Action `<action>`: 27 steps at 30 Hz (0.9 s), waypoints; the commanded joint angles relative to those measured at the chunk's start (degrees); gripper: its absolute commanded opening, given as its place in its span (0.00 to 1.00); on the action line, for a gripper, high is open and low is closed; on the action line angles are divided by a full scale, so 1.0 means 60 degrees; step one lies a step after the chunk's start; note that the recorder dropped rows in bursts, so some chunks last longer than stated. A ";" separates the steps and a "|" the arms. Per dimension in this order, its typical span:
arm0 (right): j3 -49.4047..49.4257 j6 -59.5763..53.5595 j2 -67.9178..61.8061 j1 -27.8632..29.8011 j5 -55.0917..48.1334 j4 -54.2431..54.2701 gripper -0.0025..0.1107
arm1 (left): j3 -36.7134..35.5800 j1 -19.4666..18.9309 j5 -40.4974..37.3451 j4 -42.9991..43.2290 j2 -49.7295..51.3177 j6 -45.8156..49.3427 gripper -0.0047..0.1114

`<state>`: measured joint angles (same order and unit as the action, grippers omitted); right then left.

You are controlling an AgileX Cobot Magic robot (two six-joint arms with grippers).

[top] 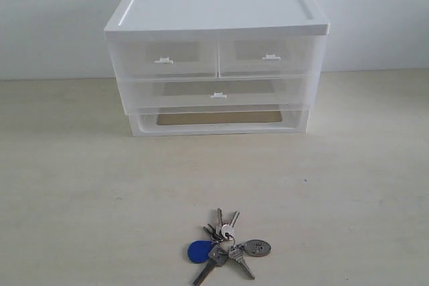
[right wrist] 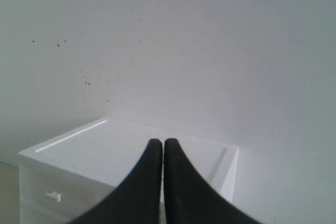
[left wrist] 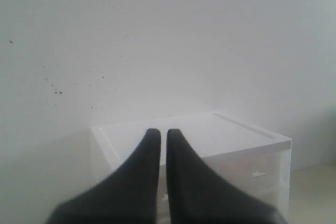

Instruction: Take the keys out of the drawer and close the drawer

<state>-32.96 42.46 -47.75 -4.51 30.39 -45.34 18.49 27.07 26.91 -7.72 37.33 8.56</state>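
The keys lie on the table in front of the unit, a bunch with a blue oval fob and a round grey tag. The left-hand half-width drawer sits flush in the white-topped unit, its tab handle facing front. Neither arm shows in the exterior view. My left gripper is shut with nothing in it, held up off the unit's left side. My right gripper is shut and holds nothing, off the unit's right side.
The right-hand half-width drawer and the full-width drawer below it are both pushed in. An open bottom tray forms the unit's base. A white wall stands close behind. Pale table surrounds the keys.
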 commanded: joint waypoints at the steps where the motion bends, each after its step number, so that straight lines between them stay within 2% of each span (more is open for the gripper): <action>1: 0.0683 -0.0174 0.1417 0.0081 -0.0402 0.0380 0.02 | -0.0475 0.0050 -0.0138 -0.0101 -0.1129 0.0077 0.08; 13: 0.2868 0.0027 0.5268 0.0081 -0.1852 0.0967 0.02 | -0.1877 0.0050 -0.0374 -0.0101 -0.3858 -0.0226 0.08; 18: 0.3619 0.0309 0.6238 0.0081 -0.2655 0.0967 0.02 | -0.2011 0.0050 -0.1581 -0.0101 -0.4279 -0.0289 0.08; 27: 0.4588 0.0381 0.6544 0.0081 -0.2780 0.0967 0.02 | -0.2011 0.0050 -0.3288 -0.0101 -0.4384 -0.0289 0.08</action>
<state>-6.41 44.55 -8.72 -4.51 14.01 -39.81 6.63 27.07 10.50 -7.72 11.28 7.62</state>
